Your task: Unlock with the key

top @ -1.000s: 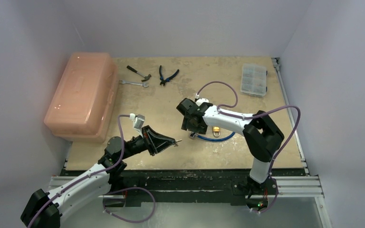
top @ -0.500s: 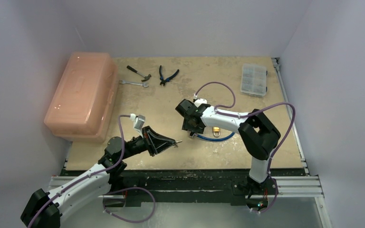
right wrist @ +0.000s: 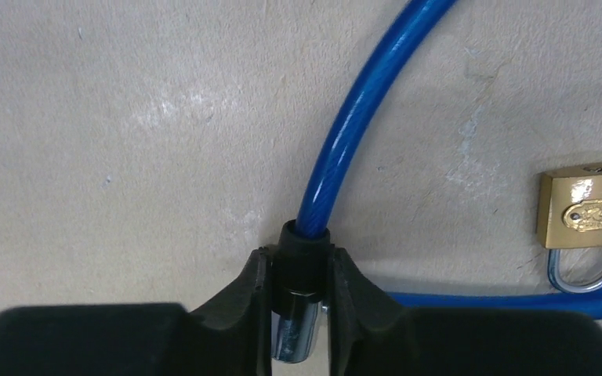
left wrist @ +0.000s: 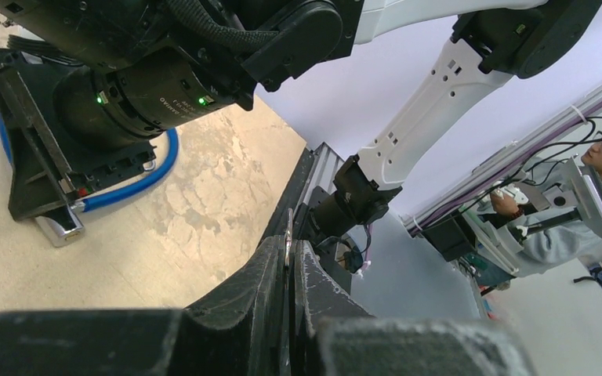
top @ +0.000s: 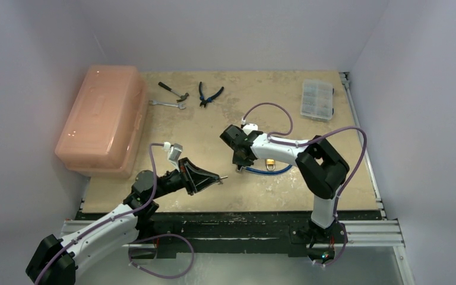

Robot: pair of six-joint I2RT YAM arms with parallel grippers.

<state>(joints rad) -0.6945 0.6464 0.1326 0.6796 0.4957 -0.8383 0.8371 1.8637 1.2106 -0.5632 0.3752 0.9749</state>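
Two arms over one worn beige tabletop (top: 214,130). Clamped in the left gripper (top: 217,176), fingers pressed together: one tiny silvery metal key (left wrist: 288,235), a thin blade poking out past the fingertips, held off the table and pointing toward the right arm. Only one key made out; impossible to tell whether more hang on a ring.

Closed on the black collar at the end of one blue plastic-coated cable (right wrist: 345,133): the right gripper (right wrist: 299,254), one finger touching each side, with a silvery metal stub showing below the collar. Down low at the table, near the middle.

Lying flat just beside the cable's loop: one small brass padlock with a silver shackle (right wrist: 588,215).

Well apart, along the far edge, three hand tools: one small hammer (top: 173,91), one silver open-end wrench (top: 167,104), one pair of dark-handled pliers (top: 209,94). At the far left, one large translucent pink plastic case (top: 101,122). At the far right, one clear compartment box (top: 317,99).
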